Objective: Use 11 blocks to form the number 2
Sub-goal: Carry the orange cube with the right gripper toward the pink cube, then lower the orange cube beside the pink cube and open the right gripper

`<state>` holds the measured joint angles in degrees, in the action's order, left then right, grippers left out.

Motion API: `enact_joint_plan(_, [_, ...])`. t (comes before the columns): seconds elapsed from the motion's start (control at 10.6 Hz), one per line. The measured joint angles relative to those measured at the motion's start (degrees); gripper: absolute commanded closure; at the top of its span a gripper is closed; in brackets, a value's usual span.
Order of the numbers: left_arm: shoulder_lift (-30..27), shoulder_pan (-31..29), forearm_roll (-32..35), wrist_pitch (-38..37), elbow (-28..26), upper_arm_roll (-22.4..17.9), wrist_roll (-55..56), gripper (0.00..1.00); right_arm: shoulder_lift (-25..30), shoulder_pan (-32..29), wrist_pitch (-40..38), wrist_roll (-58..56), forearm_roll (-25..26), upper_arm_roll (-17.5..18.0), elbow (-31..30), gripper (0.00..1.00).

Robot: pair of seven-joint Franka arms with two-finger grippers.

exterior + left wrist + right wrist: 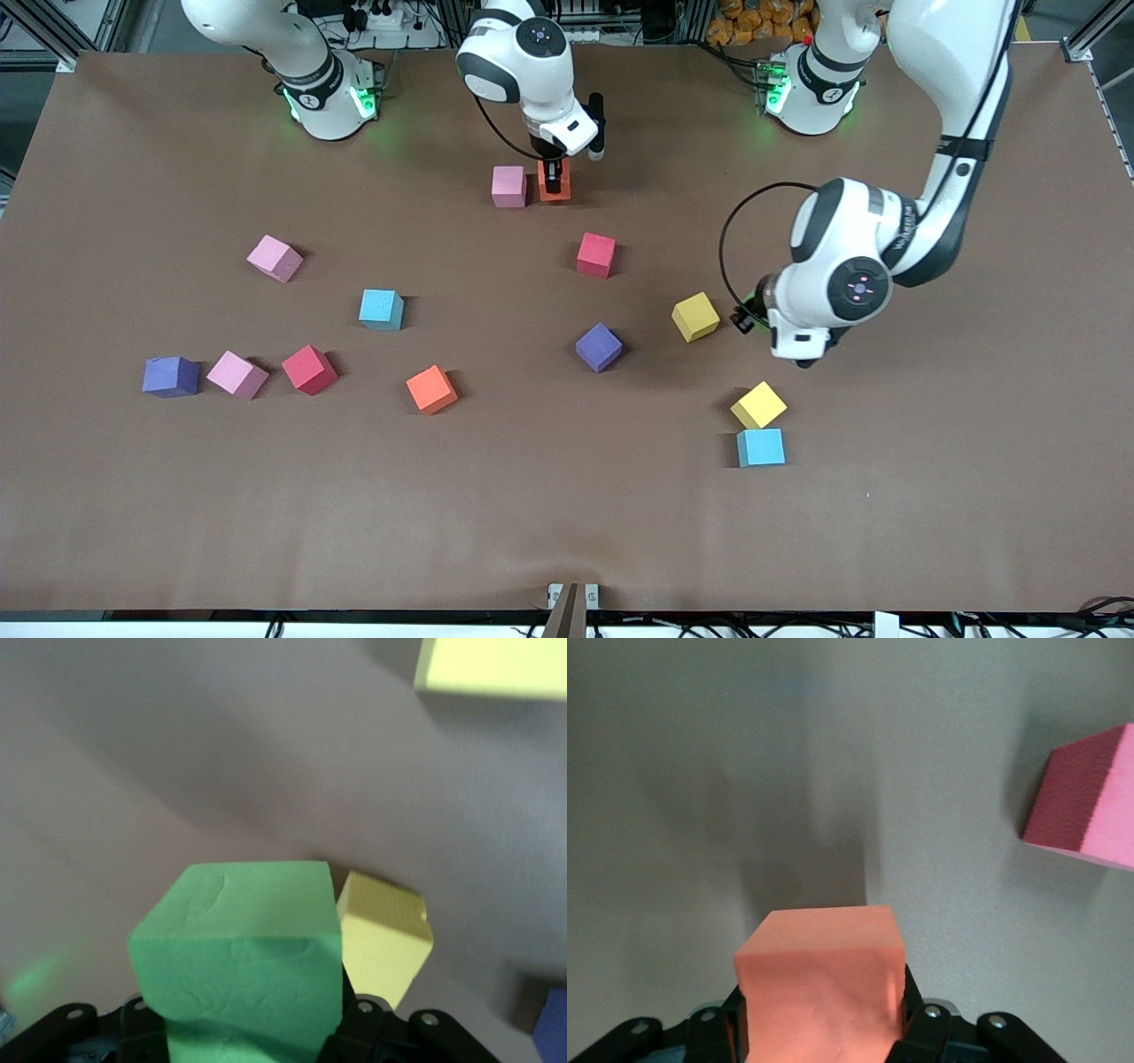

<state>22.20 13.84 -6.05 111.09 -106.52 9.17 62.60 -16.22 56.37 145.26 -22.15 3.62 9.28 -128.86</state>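
My right gripper point(554, 182) is shut on an orange block point(555, 188), held above the table beside a pink block point(508, 186) with a small gap between them; two blocks show in the right wrist view, the orange block point(822, 979) and a red block. My left gripper point(751, 317) is shut on a green block point(239, 957) and holds it above the table beside a yellow block point(695, 316), which also shows in the left wrist view point(383, 939). The green block is hidden under the wrist in the front view. No digit stands on the table.
Loose blocks lie scattered: red point(595, 255), purple point(599, 346), yellow point(758, 405) touching light blue point(761, 447), orange point(431, 389), light blue point(382, 309), pink point(275, 258), red point(309, 369), pink point(236, 374), purple point(170, 377).
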Motion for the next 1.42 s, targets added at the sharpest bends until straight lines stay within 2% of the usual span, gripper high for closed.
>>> enact_joint_plan(0.38, [0.37, 1.59, -0.01, -0.77, -0.71, 3.98, 5.17, 1.00, -1.20, 0.39, 0.25, 0.02, 0.00, -0.08, -0.09, 0.63])
enact_joint_plan(1.42, [3.02, 4.51, -0.72, 1.74, 0.18, 4.18, 6.73, 1.00, -1.85, -0.02, 0.29, 3.60, -0.03, -0.76, -1.68, 0.63])
